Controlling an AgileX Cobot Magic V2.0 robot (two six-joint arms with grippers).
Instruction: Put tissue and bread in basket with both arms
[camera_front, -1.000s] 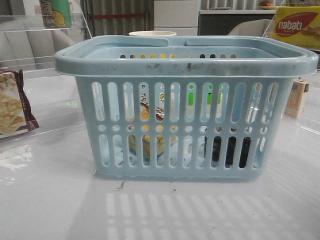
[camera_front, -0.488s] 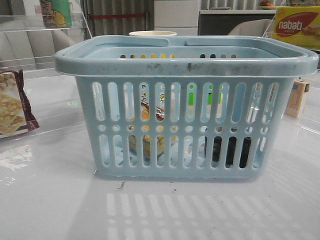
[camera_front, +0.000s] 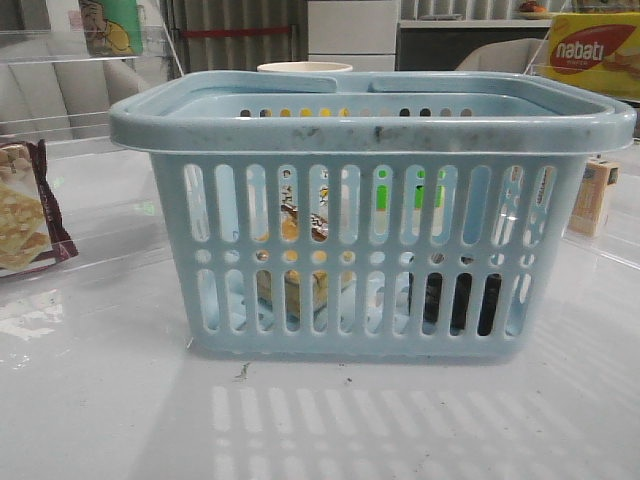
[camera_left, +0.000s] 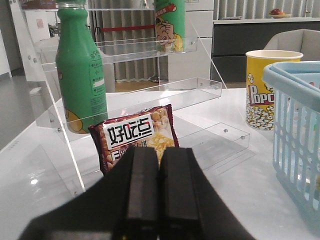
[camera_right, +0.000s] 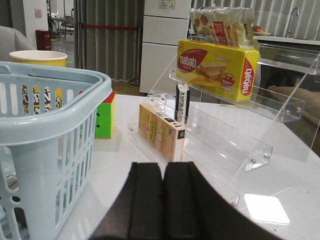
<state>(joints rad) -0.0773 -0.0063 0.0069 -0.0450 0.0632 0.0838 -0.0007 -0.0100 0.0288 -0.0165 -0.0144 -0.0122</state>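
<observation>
The light-blue basket (camera_front: 372, 120) stands in the middle of the table in the front view. Through its slots the golden-brown bread (camera_front: 291, 290) shows inside at lower left, and the dark tissue pack (camera_front: 461, 300) inside at lower right. No arm shows in the front view. My left gripper (camera_left: 159, 152) is shut and empty, to the left of the basket (camera_left: 295, 120), its fingertips in front of a cracker packet. My right gripper (camera_right: 163, 167) is shut and empty, to the right of the basket (camera_right: 55, 100).
A maroon-edged cracker packet (camera_left: 135, 135) and a green bottle (camera_left: 80, 75) on a clear shelf stand at the left, and a yellow popcorn cup (camera_left: 262, 87) behind the basket. A tan carton (camera_right: 161, 131), a colour cube (camera_right: 105, 117) and a yellow nabati box (camera_right: 217, 67) on a clear rack stand at the right.
</observation>
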